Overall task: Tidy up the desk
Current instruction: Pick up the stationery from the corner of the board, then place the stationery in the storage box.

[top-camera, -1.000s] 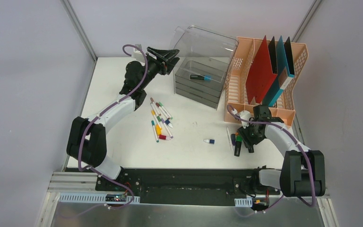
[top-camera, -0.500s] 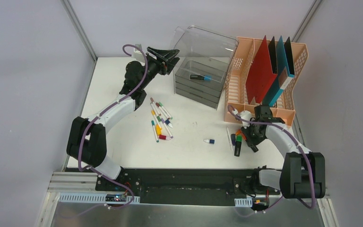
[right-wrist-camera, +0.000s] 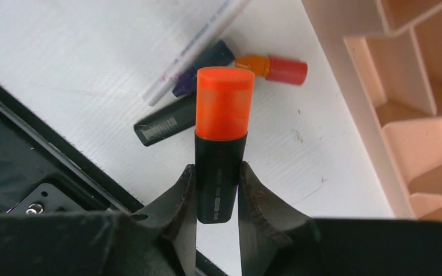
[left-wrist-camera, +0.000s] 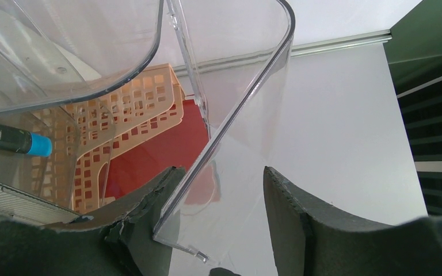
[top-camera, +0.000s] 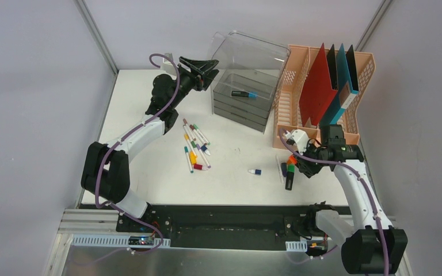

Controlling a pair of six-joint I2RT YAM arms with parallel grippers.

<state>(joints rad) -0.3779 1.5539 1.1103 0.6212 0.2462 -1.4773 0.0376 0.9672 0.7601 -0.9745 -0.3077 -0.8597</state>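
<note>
The white desk [top-camera: 149,172] carries a scatter of coloured pens [top-camera: 194,146] left of the middle. My right gripper [top-camera: 300,165] hangs above the desk's right front, shut on a black highlighter with an orange cap [right-wrist-camera: 223,126], which points away from the fingers [right-wrist-camera: 187,195]. Below it lie a black marker [right-wrist-camera: 161,122], a white pen [right-wrist-camera: 195,46] and an orange-and-red marker [right-wrist-camera: 273,67]. My left gripper [top-camera: 210,68] is open at the raised lid [left-wrist-camera: 230,115] of the clear bin [top-camera: 244,98]. The lid's edge stands between its fingers, close against the left one.
A blue-capped black marker [top-camera: 243,94] lies inside the clear bin. A peach file rack [top-camera: 290,109] with red, black and teal folders stands at the back right. A small blue-capped piece [top-camera: 255,171] lies near the front middle. A black rail [top-camera: 224,215] borders the front edge.
My right gripper has shut on the orange-capped highlighter and lifted it off the desk, with the arm rising and shifting right. The left arm has not moved.
</note>
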